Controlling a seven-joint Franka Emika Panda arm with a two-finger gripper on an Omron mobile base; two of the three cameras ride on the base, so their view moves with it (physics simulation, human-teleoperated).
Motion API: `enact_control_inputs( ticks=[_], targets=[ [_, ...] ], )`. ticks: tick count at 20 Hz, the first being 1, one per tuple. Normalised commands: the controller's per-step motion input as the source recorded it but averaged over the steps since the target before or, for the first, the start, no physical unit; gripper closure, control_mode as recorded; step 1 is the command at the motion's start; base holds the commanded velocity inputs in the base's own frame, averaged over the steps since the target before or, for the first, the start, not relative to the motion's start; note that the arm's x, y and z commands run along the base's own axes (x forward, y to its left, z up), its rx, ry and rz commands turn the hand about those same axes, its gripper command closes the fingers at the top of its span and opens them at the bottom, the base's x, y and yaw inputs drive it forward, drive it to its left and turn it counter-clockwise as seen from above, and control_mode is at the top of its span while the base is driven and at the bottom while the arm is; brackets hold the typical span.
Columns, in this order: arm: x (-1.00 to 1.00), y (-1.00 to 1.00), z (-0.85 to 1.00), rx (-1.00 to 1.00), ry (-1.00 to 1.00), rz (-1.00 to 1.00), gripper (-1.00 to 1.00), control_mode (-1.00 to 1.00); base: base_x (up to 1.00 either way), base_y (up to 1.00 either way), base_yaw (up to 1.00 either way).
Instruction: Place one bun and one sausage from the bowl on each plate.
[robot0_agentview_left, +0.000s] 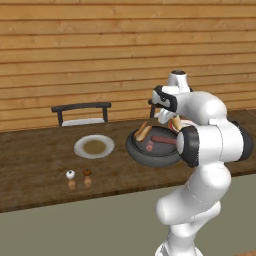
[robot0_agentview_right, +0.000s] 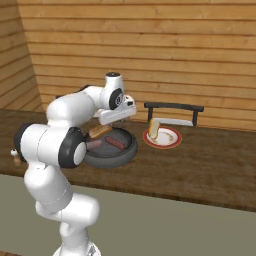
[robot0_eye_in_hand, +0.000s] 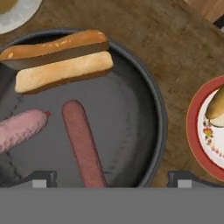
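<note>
The gripper (robot0_eye_in_hand: 109, 177) hovers above the bowl (robot0_eye_in_hand: 151, 94) on the wooden table (robot0_agentview_left: 35, 150). Its fingers (robot0_eye_in_hand: 41, 178) stand wide apart, holding nothing.

Bowl contents: one bun (robot0_eye_in_hand: 61, 59) at the far side, a dark sausage (robot0_eye_in_hand: 83, 142) directly between the fingertips, and a paler sausage (robot0_eye_in_hand: 19, 129) beside it.

Plates: the red-rimmed plate (robot0_agentview_right: 172, 142) just right of the bowl carries a bun (robot0_agentview_right: 153, 128) and no visible sausage. The white plate (robot0_agentview_left: 80, 147) with the brownish centre, left of the bowl and well apart, is bare.

Step in hand (a judgement): picking a sausage for the red-rimmed plate. The next move calls for a straight descent, with the fingers closing across the dark sausage.

No brand, label or readable writing is visible; the red-rimmed plate bears only a small floral decoration.
</note>
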Motion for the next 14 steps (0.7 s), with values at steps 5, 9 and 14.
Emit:
enact_control_inputs(
  ticks=[5,9,14],
  targets=[
    [0.01,0.00,-0.63,-0.01,-0.01,0.11,-1.00,-1.00,0.00,0.00,0.00],
    [-0.34,0.08,-0.27,-0.02,0.01,0.01,-1.00,-1.00,0.00,0.00,0.00],
    [-0.17,0.04,-0.16,0.00,0.05,0.02,-1.00,-1.00,0.00,0.00,0.00]
  ],
)
